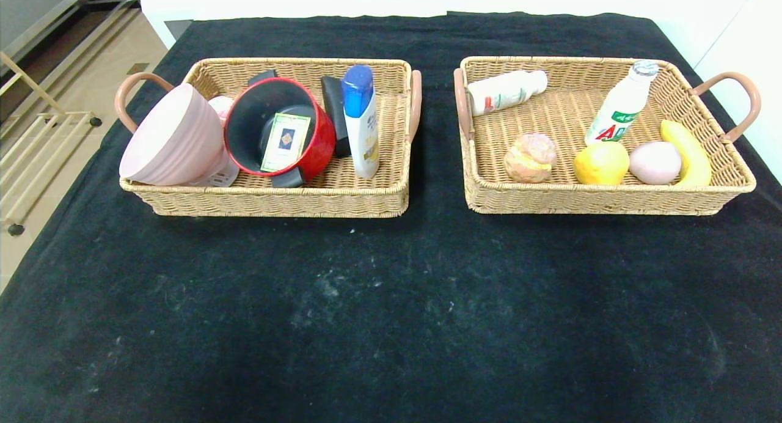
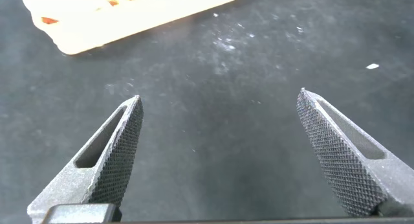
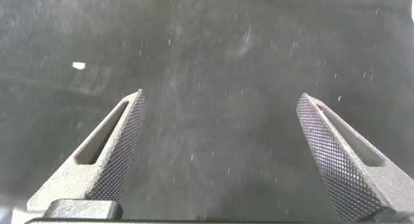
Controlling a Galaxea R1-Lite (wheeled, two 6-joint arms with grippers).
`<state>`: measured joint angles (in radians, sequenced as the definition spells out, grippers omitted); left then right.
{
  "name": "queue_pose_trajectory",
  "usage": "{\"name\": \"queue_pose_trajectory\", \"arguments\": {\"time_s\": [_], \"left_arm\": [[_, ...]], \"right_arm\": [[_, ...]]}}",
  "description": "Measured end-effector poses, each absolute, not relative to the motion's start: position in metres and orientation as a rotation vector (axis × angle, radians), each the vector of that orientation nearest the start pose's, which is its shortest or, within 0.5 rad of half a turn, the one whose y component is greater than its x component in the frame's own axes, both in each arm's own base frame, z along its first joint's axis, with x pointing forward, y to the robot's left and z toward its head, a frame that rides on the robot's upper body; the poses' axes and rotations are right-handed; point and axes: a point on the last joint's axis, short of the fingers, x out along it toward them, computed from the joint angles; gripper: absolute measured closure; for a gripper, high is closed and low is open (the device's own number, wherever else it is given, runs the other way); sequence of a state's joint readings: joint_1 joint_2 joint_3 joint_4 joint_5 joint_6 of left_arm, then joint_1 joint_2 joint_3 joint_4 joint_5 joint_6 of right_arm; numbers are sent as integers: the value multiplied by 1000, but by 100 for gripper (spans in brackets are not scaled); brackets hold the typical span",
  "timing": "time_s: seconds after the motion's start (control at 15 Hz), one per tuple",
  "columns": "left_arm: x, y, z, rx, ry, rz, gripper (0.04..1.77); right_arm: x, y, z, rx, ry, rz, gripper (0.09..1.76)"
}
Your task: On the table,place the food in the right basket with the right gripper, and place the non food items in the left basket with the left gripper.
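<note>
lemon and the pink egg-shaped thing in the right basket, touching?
Touching. The head view shows no wicker between the lemon and the pink egg-shaped thing in the right basket; the egg's far side meets the banana.

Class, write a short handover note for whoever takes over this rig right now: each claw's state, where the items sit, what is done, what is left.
Left claw: open, empty, over the black cloth.
Right claw: open, empty, over the cloth.
Left basket: pink bowl, red cup, blue-capped bottle, dark items.
Right basket: two white bottles, pastry, lemon, egg, banana.
Done: nothing shows loose on the cloth in the head view.
Left: seemingly nothing to sort.
</note>
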<state>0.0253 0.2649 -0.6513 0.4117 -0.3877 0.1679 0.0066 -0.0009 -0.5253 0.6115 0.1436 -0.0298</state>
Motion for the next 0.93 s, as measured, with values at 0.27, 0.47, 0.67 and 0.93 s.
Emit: {"name": "queue_pose_trajectory", "arguments": {"time_s": [0.27,0.47,0.67,0.93], "left_arm": [[-53,-9,188,164,-65,-371,9],[-46,-9,164,185,-159,-362,9],[-43,-8,136,188,-164,-324,9],[-33,-4,111,182,-182,-163,9]], "right_arm": [[-80,3,152,-27,-28,172,14],[-74,4,156,5,-124,189,14],[-61,3,149,-4,-182,167,14],[-40,2,123,-113,-194,117,14]]}}
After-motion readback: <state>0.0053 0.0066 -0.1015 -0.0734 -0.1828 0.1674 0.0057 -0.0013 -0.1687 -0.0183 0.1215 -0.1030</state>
